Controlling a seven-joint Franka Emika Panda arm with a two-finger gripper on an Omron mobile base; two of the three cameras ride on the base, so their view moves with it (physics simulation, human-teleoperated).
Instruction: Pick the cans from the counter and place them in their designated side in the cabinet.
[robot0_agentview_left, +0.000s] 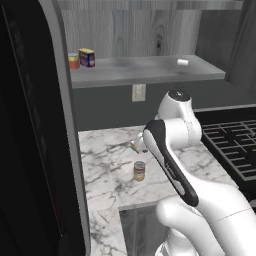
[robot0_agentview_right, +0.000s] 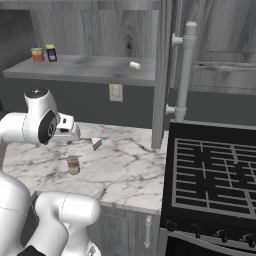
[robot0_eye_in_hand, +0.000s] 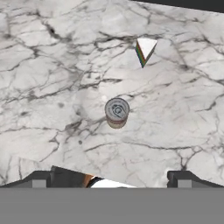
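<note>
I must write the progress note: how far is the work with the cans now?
Looks done: the dark blue can stands on the cabinet shelf, beside a red-and-yellow can. In hand: nothing; the fingers are wide apart above the counter. Left: the round can stands on the marble near a striped wedge.

White veined marble counter (robot0_agentview_left: 107, 165), grey wood-grain cabinet (robot0_agentview_left: 125, 32), silvery metal-topped can (robot0_eye_in_hand: 117, 112)

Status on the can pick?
Gripper open, above the counter. Round can upright below it, untouched. Blue can on the cabinet shelf beside a red can. Striped wedge nearby, apart.
</note>
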